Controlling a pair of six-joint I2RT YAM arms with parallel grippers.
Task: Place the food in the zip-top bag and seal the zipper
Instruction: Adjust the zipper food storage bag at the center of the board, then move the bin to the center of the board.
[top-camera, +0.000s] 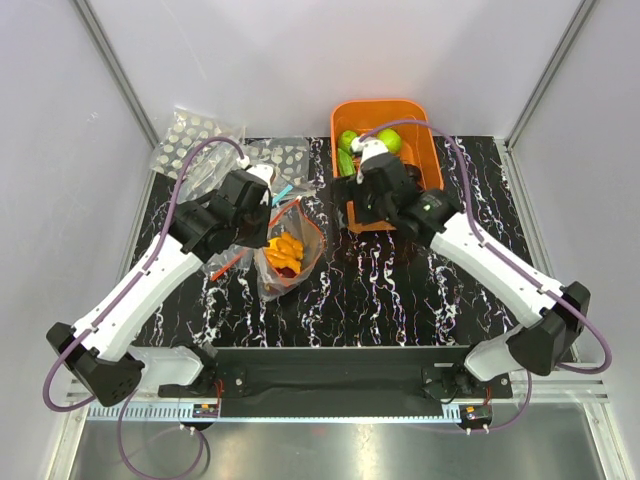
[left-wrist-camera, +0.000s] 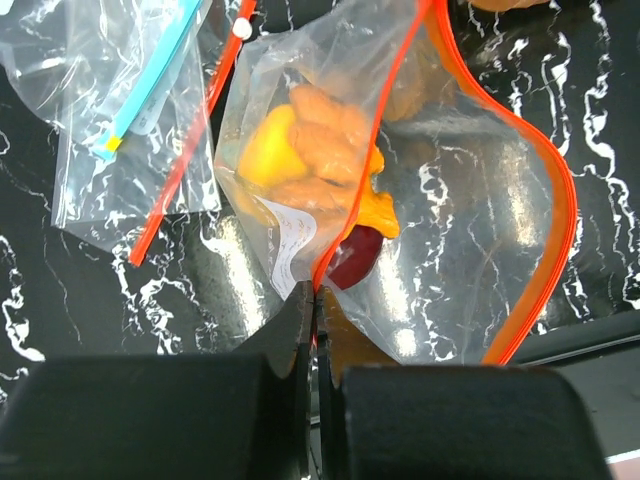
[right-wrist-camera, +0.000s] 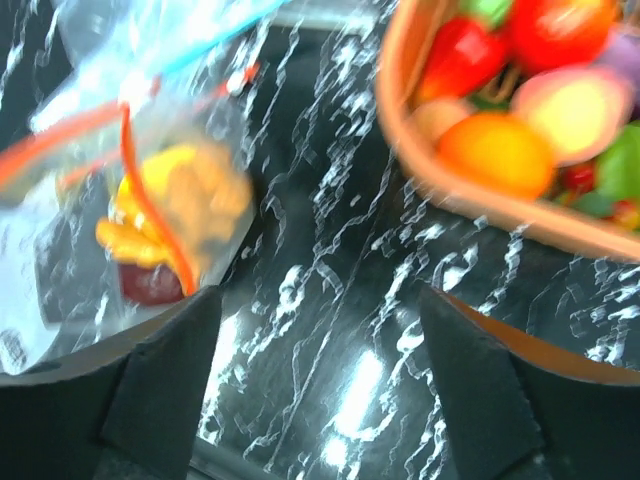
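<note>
The clear zip-top bag (top-camera: 290, 250) lies mid-table with its mouth held open; it also shows in the left wrist view (left-wrist-camera: 460, 200). Its red-orange zipper (left-wrist-camera: 375, 130) runs along the mouth. Orange and yellow food (left-wrist-camera: 320, 150) and a dark red piece (left-wrist-camera: 355, 258) sit inside. My left gripper (left-wrist-camera: 315, 292) is shut on the zipper edge. My right gripper (right-wrist-camera: 320, 300) is open and empty, above the mat between the bag (right-wrist-camera: 100, 230) and the orange basket (top-camera: 420, 150), which holds more food (right-wrist-camera: 500, 150).
A blue-stripped bag (left-wrist-camera: 140, 100) and another bag with a red strip (left-wrist-camera: 190, 150) lie left of the held bag. Spotted bags (top-camera: 195, 140) lie at the back left. The frame's posts and white walls close in the table.
</note>
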